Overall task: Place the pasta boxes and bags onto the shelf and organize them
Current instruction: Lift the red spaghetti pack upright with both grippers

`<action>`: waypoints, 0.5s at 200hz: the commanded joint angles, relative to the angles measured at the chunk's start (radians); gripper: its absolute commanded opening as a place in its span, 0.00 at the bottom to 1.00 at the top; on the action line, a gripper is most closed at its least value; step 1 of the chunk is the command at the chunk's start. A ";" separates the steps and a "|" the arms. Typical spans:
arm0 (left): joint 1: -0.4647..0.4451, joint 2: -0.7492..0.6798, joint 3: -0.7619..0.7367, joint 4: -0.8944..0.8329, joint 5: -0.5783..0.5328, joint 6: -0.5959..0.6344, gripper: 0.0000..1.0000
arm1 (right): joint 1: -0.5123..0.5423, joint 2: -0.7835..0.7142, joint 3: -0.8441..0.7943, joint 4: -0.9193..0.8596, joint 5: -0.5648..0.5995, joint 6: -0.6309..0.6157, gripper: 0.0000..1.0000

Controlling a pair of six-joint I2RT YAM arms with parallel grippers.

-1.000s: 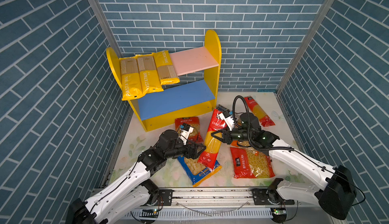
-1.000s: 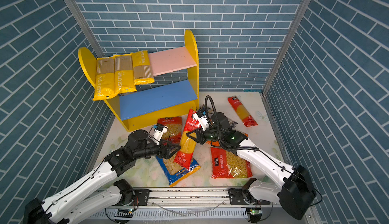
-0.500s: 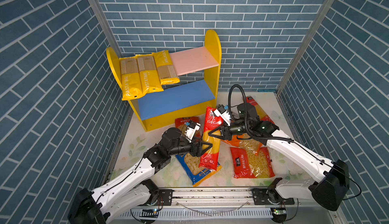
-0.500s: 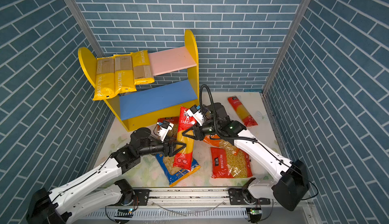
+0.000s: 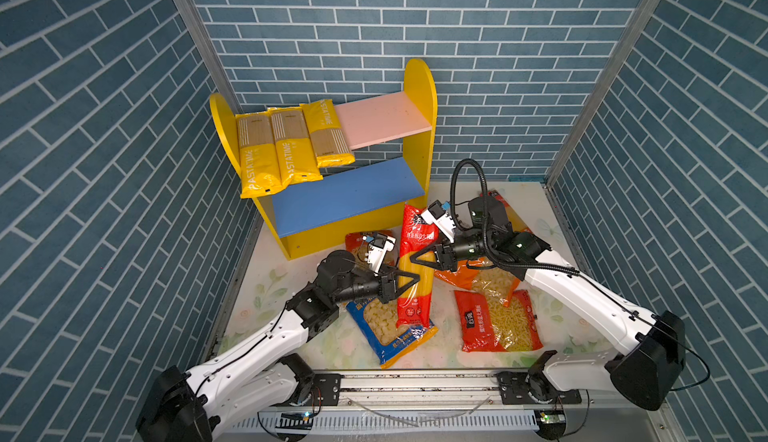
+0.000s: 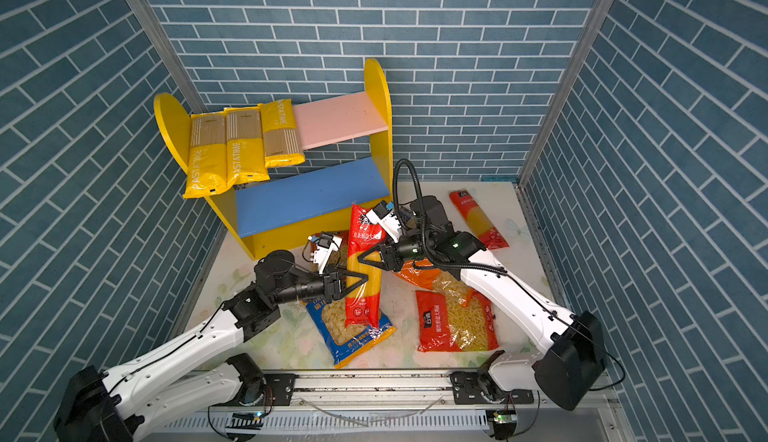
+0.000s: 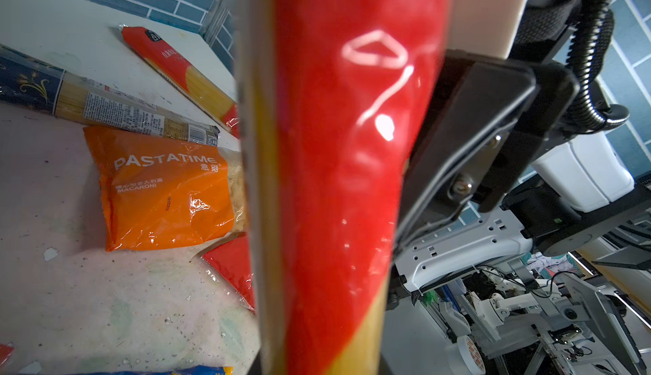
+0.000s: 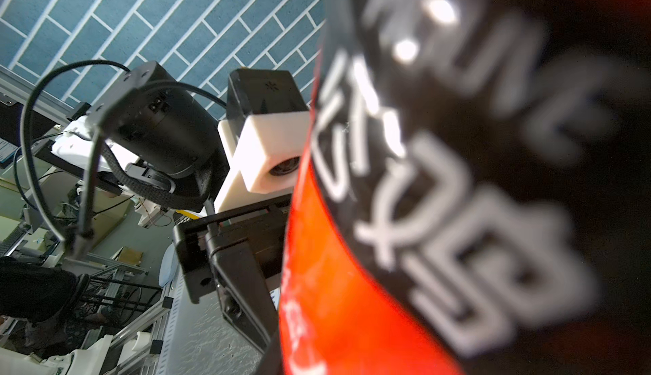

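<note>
The right gripper (image 5: 417,257) is clamped across the yellow window of the red spaghetti pack (image 5: 417,232). Just below it, the left gripper (image 5: 409,282) has its jaws pressed narrow on the same pack. The pack stands tilted, its lower end over a blue bag (image 5: 386,328) of pale short pasta. (White lettering on the pack's dark top fills the right wrist view, too blurred to read.)

Beyond both grippers stands the shelf (image 5: 419,87). Its pink upper board carries three yellow spaghetti packs (image 5: 291,149) side by side, each printed PASTATIME, with their near ends overhanging the board's front edge.

Under the right gripper an orange bag (image 7: 158,186) lies on the desk (image 5: 270,298), reading PASTATIME and MACARONI. Past it lie a dark-blue spaghetti pack (image 7: 105,105) with a small-print label and a second red spaghetti pack (image 6: 478,220). Toward the right arm's base lies a red bag (image 5: 494,319) of short pasta.
</note>
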 commanded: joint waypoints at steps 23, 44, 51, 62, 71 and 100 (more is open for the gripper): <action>-0.004 0.025 -0.031 0.161 -0.030 -0.055 0.18 | -0.039 -0.090 -0.081 0.221 -0.006 0.149 0.48; -0.005 0.032 -0.039 0.204 -0.045 -0.079 0.14 | -0.094 -0.131 -0.152 0.306 0.011 0.240 0.53; -0.005 0.032 -0.038 0.206 -0.054 -0.081 0.12 | -0.113 -0.147 -0.180 0.349 0.012 0.280 0.55; -0.005 0.038 -0.039 0.213 -0.069 -0.084 0.07 | -0.131 -0.161 -0.211 0.388 0.019 0.320 0.56; -0.004 0.044 -0.043 0.229 -0.079 -0.092 0.05 | -0.141 -0.171 -0.234 0.415 0.029 0.351 0.58; -0.004 0.058 -0.047 0.288 -0.131 -0.120 0.03 | -0.160 -0.207 -0.342 0.491 0.173 0.468 0.59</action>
